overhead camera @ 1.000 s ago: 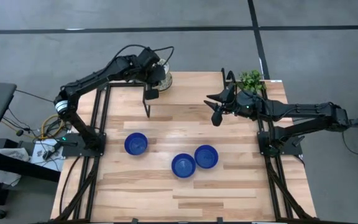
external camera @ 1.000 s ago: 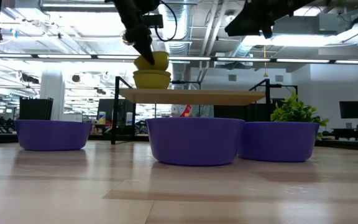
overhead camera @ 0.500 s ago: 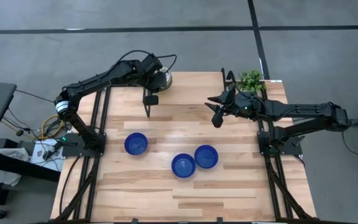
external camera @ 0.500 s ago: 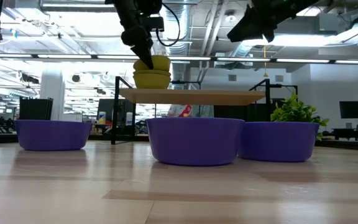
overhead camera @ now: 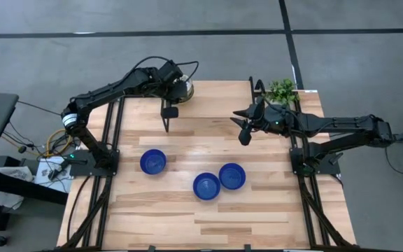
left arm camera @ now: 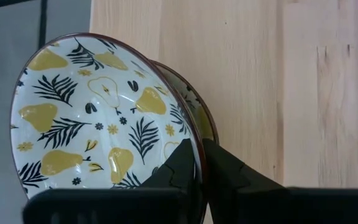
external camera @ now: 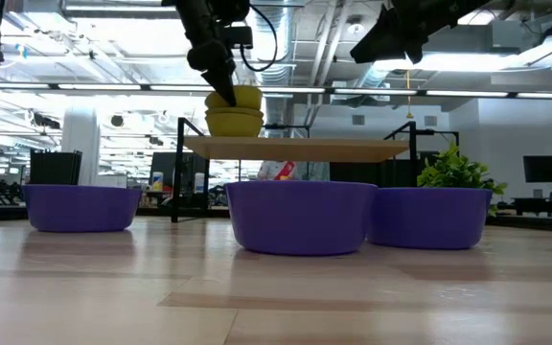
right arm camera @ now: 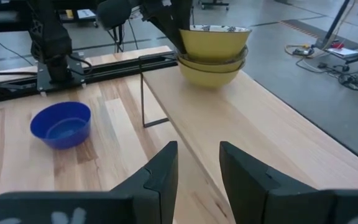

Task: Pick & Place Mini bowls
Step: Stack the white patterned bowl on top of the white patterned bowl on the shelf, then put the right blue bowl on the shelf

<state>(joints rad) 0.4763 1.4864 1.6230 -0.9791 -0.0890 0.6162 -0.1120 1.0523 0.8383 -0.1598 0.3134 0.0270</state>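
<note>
From above, three blue bowls (overhead camera: 153,161) are sitting on the table (overhead camera: 187,224), while the left hand (overhead camera: 179,82) is reaching over the patterned bowls at the far edge. In the left wrist view, its fingers (left arm camera: 182,165) are pinching the top patterned bowl's (left arm camera: 98,118) rim. In the right wrist view, the right hand (right arm camera: 197,163) is hovering with fingers slightly parted, gripping nothing.

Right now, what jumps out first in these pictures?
Three glossy blue mini bowls sit on the wooden table. On the raised wooden shelf, the left gripper is shut on the rim of the top cream pear-patterned bowl of a stack. The right gripper hangs open nearby.
</note>
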